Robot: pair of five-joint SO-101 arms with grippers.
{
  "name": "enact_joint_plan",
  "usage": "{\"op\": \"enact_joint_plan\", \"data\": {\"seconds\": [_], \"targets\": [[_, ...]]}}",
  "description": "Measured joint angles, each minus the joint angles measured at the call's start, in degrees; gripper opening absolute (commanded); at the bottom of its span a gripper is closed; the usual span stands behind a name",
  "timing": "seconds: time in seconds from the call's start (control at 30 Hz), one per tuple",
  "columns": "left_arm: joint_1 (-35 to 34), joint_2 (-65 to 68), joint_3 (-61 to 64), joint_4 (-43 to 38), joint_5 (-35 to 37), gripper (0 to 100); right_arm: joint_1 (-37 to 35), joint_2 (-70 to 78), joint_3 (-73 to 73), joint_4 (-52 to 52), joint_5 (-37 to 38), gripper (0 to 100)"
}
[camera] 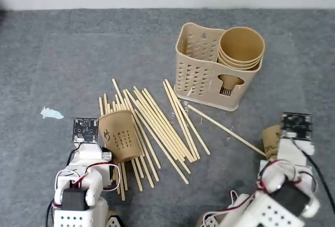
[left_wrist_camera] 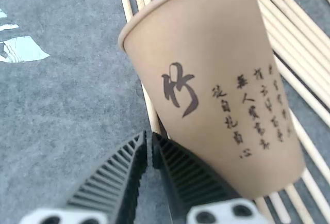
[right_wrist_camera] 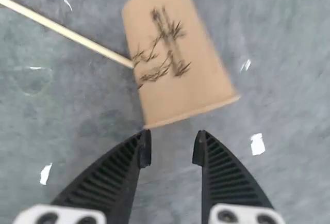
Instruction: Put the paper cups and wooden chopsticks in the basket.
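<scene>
Left pincer (left_wrist_camera: 150,149) is seen closed together, empty; 1 cup (left_wrist_camera: 216,84) is laid on chopsticks (left_wrist_camera: 301,46) just ahead, beside its tips. Right pincer (right_wrist_camera: 171,149) is held apart; a 2nd cup (right_wrist_camera: 175,53) is tipped over just ahead, 1 stick (right_wrist_camera: 62,30) touching it. Basket (camera: 201,75), with stacked cups (camera: 242,46) inside, is well beyond both.

The paper cup (left_wrist_camera: 216,79) looks matt, the chopsticks (camera: 157,126) bare wood, the basket (camera: 198,76) smooth plastic, the table cover (camera: 78,54) rough cloth.
</scene>
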Motion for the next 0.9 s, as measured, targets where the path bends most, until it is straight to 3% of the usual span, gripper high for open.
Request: {"op": "enact_joint_plan", "data": {"seconds": [0.17, 0.57, 0.9], "targets": [[0.0, 0.0, 0.0, 0.0, 0.0, 1, 0.0, 8.35, 0.0, -0.79, -5.8, 15.4], [0.0, 0.0, 0.0, 0.0, 0.0, 1, 0.0, 21.19, 0.0, -14.24, -8.88, 15.1], [0.0, 0.0, 0.0, 0.0, 0.0, 1, 4.4, 23.12, 0.0, -13.1, -8.97, 15.4]]}}
